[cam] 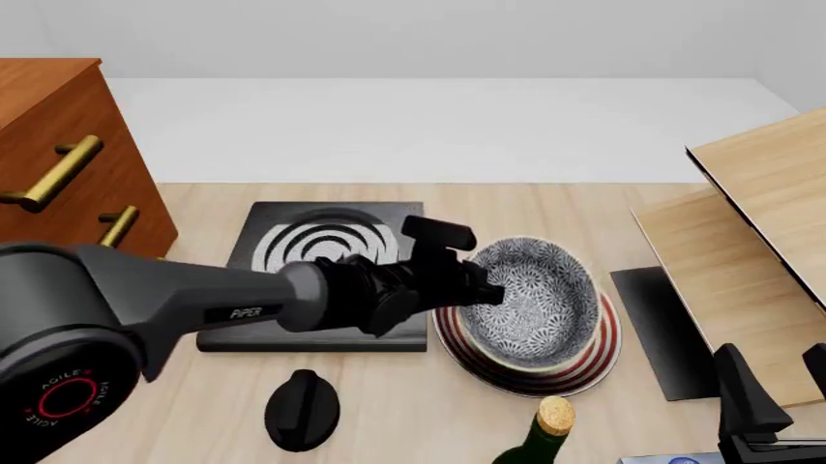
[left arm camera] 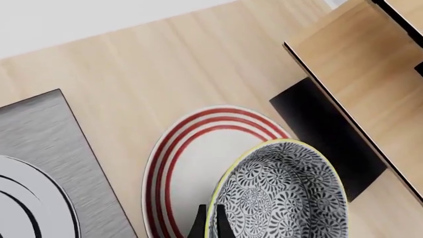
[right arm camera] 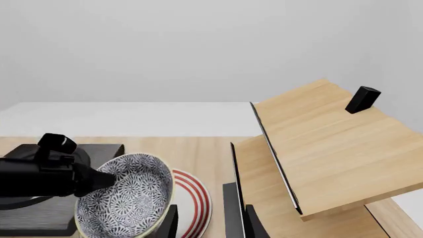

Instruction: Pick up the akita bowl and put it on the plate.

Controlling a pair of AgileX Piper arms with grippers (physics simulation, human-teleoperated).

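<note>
A: Status. Your left gripper (cam: 481,287) has its fingers clamped across the near rim of the akita bowl (cam: 536,302). The bowl hangs tilted above the plate (cam: 597,360), not seated.

B: Risk?

A: Let go at this tilt and you'll likely have it rock, or slide toward the black slab (cam: 332,280) side. Level it first. Your right gripper (cam: 775,411) sits low by the wooden shelf (cam: 761,222), jaws apart, idle.

Glossy patterned akita bowl (cam: 536,300), pale wood table (cam: 427,425)
</note>
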